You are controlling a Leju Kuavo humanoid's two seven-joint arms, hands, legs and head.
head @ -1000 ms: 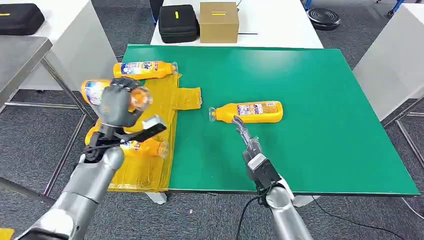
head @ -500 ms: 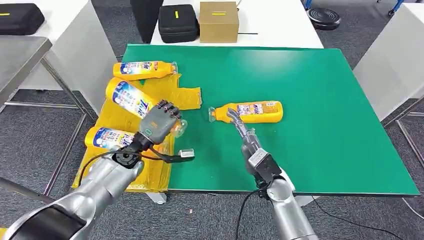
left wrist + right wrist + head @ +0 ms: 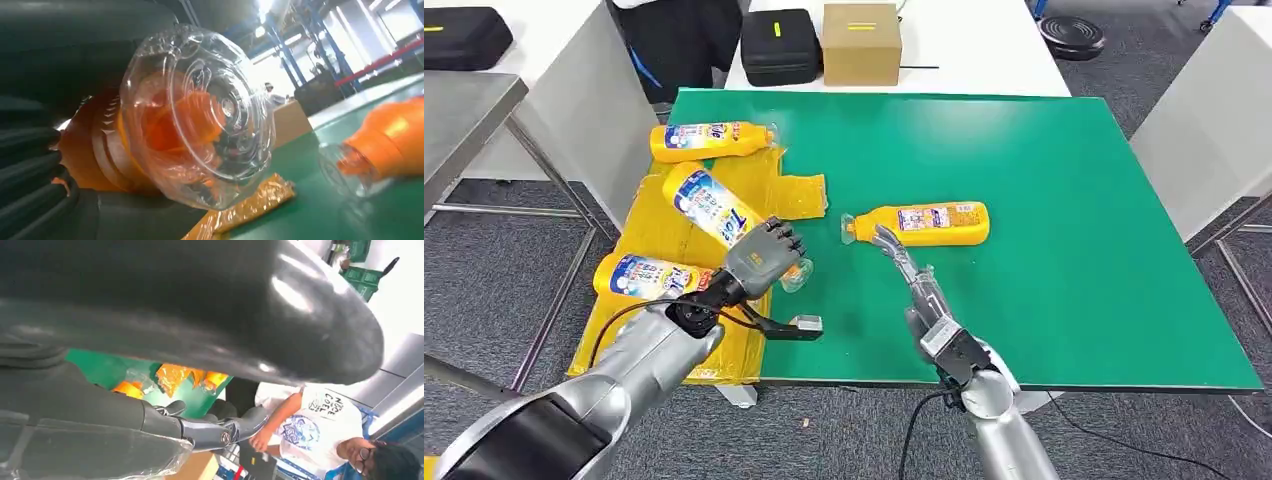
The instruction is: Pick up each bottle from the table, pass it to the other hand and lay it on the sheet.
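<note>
"COEL" partly legible on person's white T-shirt (image 3: 320, 430), bottle labels unreadable

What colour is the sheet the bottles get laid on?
Yellow, a crinkled glossy sheet over the green table's left edge. Head view shows it best.

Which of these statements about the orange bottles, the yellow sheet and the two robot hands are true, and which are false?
1. The left robot hand grips an orange plastic bottle with a clear cap over the crinkled yellow plastic sheet. True.
2. Four bottles lie on the bare green table mat. False: one orange bottle lies there.
3. The right robot hand holds a bottle. False: it holds nothing; its fingers point toward the bottle on the mat.
4. A black zipped case and a brown cardboard box stand on the white table beyond the mat. True.
</note>
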